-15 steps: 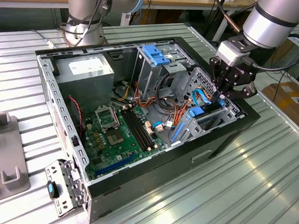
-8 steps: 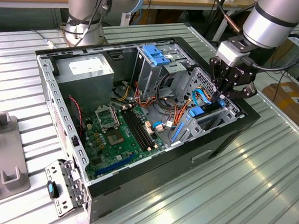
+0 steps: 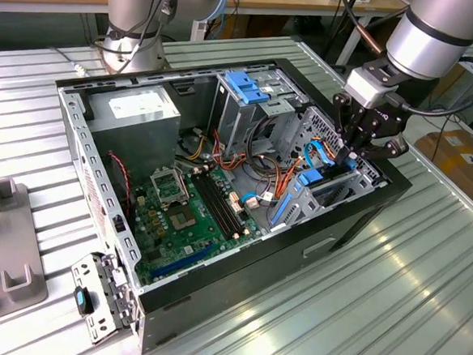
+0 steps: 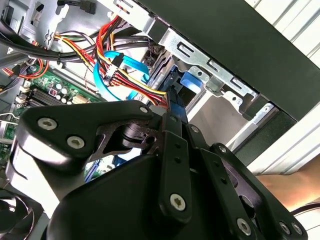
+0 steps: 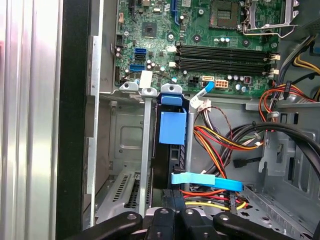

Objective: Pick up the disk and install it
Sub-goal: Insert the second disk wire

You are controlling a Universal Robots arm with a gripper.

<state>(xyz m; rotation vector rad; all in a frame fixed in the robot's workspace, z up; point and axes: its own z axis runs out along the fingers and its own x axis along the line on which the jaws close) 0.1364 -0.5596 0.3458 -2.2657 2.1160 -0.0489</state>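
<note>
while the open computer case (image 3: 330, 233) lies on the ribbed metal surface (image 3: 422, 304), the tool (image 3: 354, 149) is seen lowered into its drive bay, beside the motherboard (image 3: 189, 215). the disk (image 5: 171, 145) stands on edge in that bay, directly beneath the tool; whether it is gripped cannot be told.

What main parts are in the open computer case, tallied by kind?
Power supply box: 1
Motherboard: 1
Blue latch: 1
Disk, in its light-blue frame: 1
Total: 4
</note>
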